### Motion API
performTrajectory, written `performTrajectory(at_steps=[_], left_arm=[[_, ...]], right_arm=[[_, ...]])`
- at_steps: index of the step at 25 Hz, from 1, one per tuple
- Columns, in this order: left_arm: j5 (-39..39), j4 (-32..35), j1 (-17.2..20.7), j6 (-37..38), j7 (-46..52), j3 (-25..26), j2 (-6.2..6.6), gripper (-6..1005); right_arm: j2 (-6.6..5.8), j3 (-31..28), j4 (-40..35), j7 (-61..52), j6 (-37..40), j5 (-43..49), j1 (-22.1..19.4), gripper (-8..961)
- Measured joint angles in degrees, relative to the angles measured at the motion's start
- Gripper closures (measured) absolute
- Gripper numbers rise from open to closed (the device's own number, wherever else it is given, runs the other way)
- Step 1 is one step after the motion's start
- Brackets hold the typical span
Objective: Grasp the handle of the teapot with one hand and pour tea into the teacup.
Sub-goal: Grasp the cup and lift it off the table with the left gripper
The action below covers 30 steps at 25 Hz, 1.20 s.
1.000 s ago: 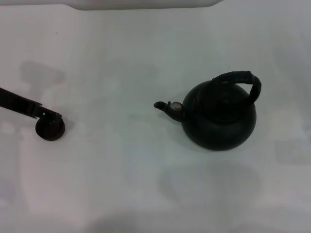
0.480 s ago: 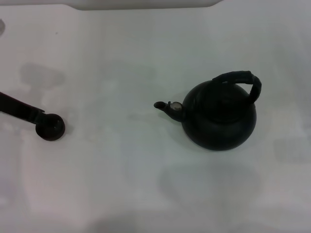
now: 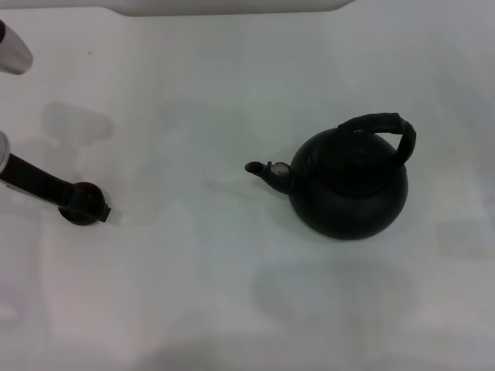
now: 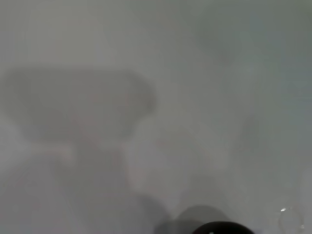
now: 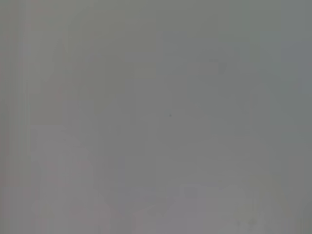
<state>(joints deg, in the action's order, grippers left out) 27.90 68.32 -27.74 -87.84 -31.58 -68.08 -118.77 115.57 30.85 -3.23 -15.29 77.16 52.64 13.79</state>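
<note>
White tabletop [image 3: 193, 294]: teapot [image 3: 352, 189] right; left tool [image 3: 89, 207] over teacup [image 3: 81, 205], grip unclear.

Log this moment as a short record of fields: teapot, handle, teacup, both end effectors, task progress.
teapot: upright on the table, right of centre, spout toward the robot's left
handle: arched over the top, ungrasped
teacup: far left, apart from the teapot
left end effector: at the teacup, overlapping it
right end effector: not in view
progress: pouring not started
</note>
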Motion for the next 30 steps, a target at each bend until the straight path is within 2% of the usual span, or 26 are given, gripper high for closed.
performTrajectory(at_steps=[19, 30], left_arm=[[-0.9, -2.7, -1.5, 2.9, -0.2, -0.2, -0.05, 156], [-0.8, -2.5, -2.2, 2.5, -1.1, -0.9, -0.01, 295]], right_arm=[[0.00, 0.2, 0.1, 0.0, 0.0, 0.0, 0.2, 91], [0.00, 0.0, 0.1, 0.0, 0.0, 0.0, 0.2, 91]])
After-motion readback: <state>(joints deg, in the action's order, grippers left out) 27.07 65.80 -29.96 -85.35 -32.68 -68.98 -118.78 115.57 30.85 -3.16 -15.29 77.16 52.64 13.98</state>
